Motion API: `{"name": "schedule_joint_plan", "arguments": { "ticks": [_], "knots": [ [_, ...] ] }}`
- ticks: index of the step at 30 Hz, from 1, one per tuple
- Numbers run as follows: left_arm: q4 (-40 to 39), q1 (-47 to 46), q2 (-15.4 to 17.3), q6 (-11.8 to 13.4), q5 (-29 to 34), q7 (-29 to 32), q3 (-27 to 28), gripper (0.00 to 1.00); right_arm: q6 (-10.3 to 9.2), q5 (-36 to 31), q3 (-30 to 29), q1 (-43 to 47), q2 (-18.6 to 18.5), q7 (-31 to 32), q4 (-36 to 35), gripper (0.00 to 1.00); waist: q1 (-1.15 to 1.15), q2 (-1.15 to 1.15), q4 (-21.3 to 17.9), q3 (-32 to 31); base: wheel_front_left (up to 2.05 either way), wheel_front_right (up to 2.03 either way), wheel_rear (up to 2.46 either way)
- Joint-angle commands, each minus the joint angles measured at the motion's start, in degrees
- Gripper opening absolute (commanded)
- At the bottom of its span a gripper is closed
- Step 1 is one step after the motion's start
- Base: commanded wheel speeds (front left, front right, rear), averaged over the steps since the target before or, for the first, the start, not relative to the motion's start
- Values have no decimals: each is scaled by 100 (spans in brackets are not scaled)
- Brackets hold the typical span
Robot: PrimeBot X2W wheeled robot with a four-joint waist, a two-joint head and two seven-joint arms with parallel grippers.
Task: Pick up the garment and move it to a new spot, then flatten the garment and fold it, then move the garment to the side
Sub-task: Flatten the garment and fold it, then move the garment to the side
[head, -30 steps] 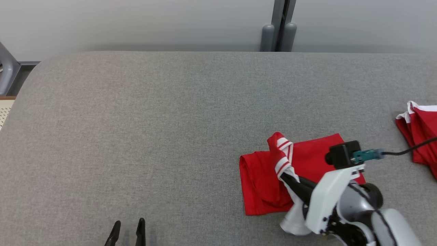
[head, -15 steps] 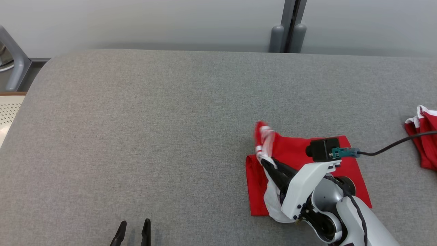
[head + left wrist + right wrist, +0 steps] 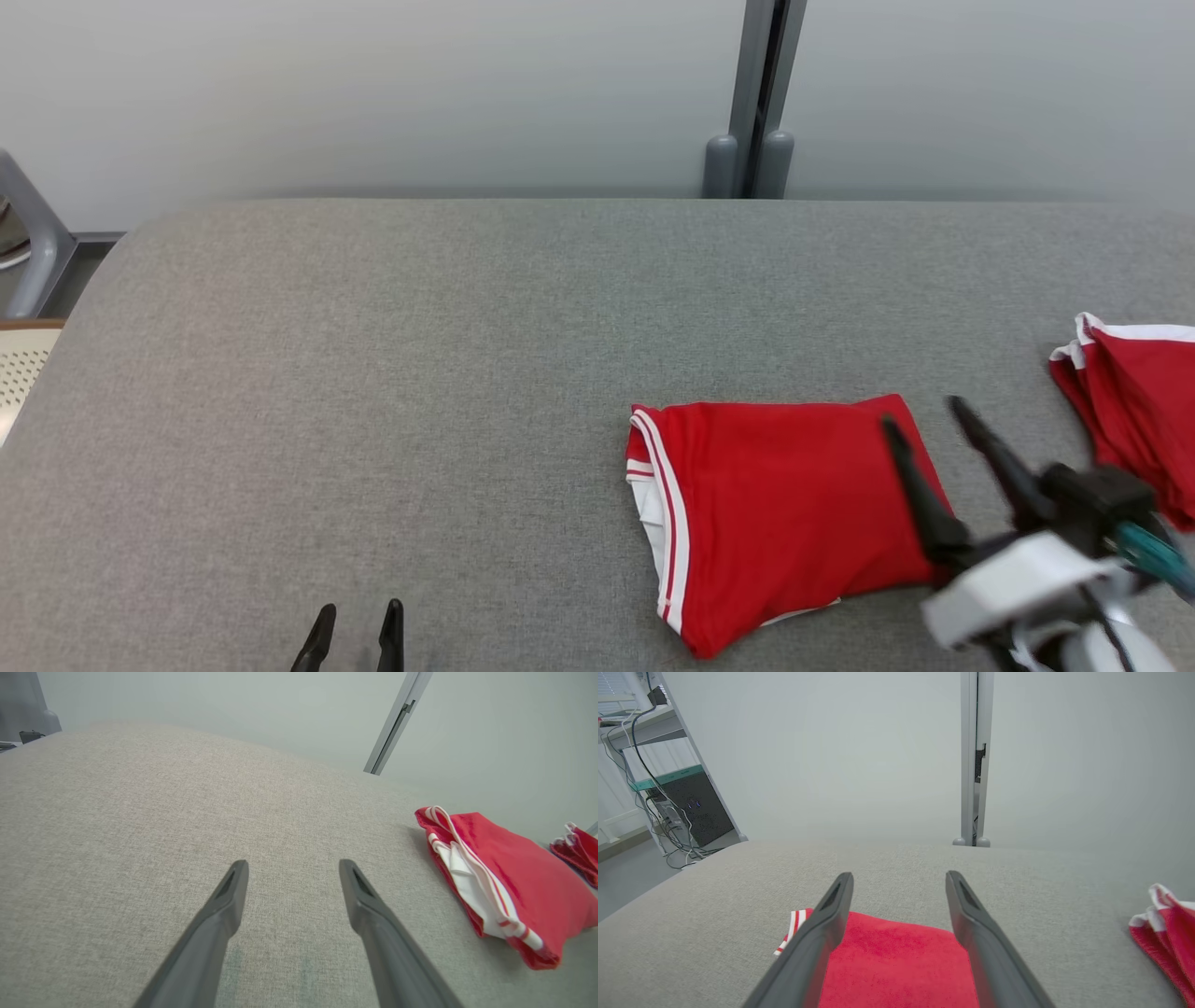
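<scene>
Neatly folded into a rough rectangle, one red garment with white striped trim lies flat on the grey table. It sits straight out from the upright post toward the robot, its trimmed edge on the post's left side. A second red garment, bunched, sits well right of the post at the head view's right border, apart from the first. Two end effectors show. The right end effector, right of the post and over the folded garment's right edge, has both fingers spread with nothing between them. The left end effector, far left of the post and nearest the robot, is likewise spread and empty.
</scene>
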Motion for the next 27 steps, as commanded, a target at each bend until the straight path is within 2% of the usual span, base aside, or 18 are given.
{"name": "schedule_joint_plan", "arguments": {
  "ticks": [1,4,8,12,17,22,27],
  "knots": [
    [-15,-83,22,-24,70,-8,58,100,11,-383,-284,252,-199,-362,-63,100,0,0,-57,-73,0,0,0],
    [-31,-112,24,-50,121,-8,132,100,11,-1116,-691,724,-398,-873,28,100,0,0,-99,-149,0,0,0],
    [-72,-85,24,-42,190,-8,269,100,11,-1614,-1290,1203,-298,-1120,223,100,0,0,-139,-246,0,0,0],
    [-101,8,21,-27,280,-8,389,100,11,-1932,-1665,1587,-77,-1135,-7,100,0,0,-169,-315,0,0,0],
    [-130,94,22,-48,383,-8,439,100,8,-2034,-1925,1879,181,-1134,-131,100,0,0,-164,-402,0,0,0],
    [-178,139,21,-24,397,-8,507,100,7,-2011,-1961,1911,258,-1134,-148,100,0,0,-139,-460,0,0,0],
    [-259,79,21,-39,430,-8,457,100,7,-1504,-1876,1512,288,-1134,9,100,0,0,-33,-397,0,0,0]
  ]
}}
